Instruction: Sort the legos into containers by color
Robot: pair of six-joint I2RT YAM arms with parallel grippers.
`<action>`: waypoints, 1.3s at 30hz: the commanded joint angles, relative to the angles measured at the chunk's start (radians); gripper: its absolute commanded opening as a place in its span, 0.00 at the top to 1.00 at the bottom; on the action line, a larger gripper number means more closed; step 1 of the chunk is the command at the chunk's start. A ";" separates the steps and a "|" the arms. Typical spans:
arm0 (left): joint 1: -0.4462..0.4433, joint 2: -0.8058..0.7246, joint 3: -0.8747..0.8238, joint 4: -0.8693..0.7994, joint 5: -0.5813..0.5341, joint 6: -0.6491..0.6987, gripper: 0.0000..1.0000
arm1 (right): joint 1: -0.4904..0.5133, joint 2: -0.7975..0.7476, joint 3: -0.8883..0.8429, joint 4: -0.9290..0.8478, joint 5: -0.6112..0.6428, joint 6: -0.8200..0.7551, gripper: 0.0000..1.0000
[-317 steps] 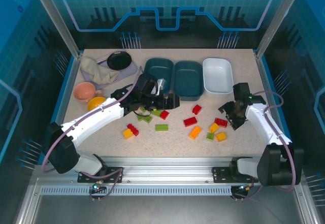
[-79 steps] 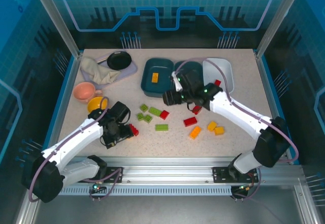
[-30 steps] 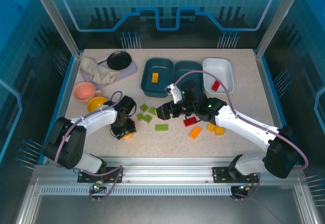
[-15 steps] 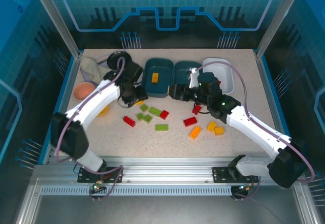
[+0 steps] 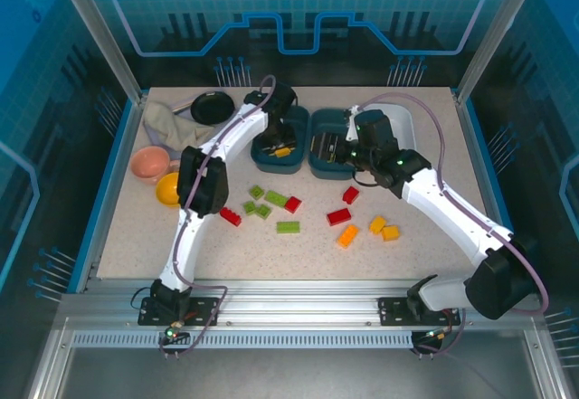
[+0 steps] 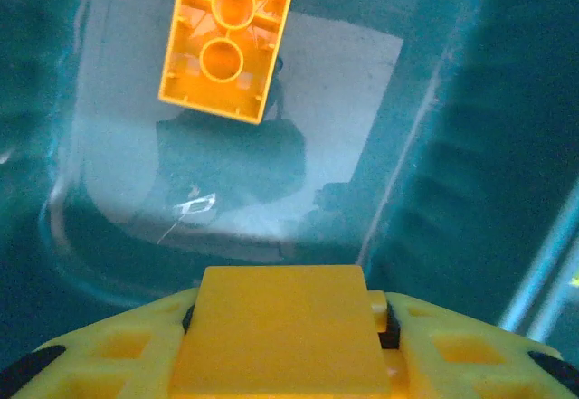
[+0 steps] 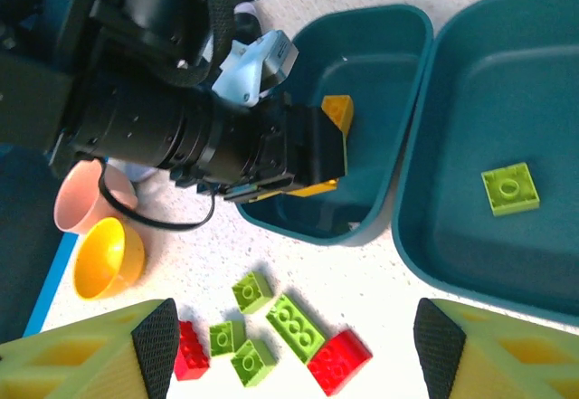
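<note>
You're at the drop on the left side. Your left gripper is down inside the left teal tray. The wrist view shows its fingers closed on an orange brick, pinched flat between them. Ahead of it on the tray floor lies an upturned orange brick, hollow side up, so this reads as the tray for orange. Next move, as I judge it: part the fingers, let the held brick fall beside that one, then lift straight up to clear the tray wall.

Over on the right, your right gripper hangs with its fingers spread wide and nothing between them, above the middle teal tray. A green square plate sits alone in the middle teal tray. The white tray lies just beyond the right arm.

There's plenty left on the table: green bricks and a red brick to the front left of that spread gripper, and loose orange bricks further right. A green one looks the natural pick. Come down and line the fingers across its short sides.
</note>
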 commanded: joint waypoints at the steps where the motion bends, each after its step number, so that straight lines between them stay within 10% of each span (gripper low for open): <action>1: 0.002 0.044 0.067 -0.068 0.031 0.019 0.49 | -0.012 -0.018 -0.009 -0.106 0.049 -0.002 0.28; 13: -0.017 -0.155 0.051 0.003 0.072 -0.025 0.20 | -0.028 0.023 -0.077 -0.358 0.240 0.102 0.33; 25: -0.040 -0.927 -0.967 0.638 0.225 -0.158 0.07 | -0.050 0.256 -0.125 -0.220 0.198 0.275 0.32; 39: -0.056 -1.227 -1.255 0.634 0.217 -0.196 0.07 | -0.103 0.406 -0.120 -0.165 0.176 0.321 0.46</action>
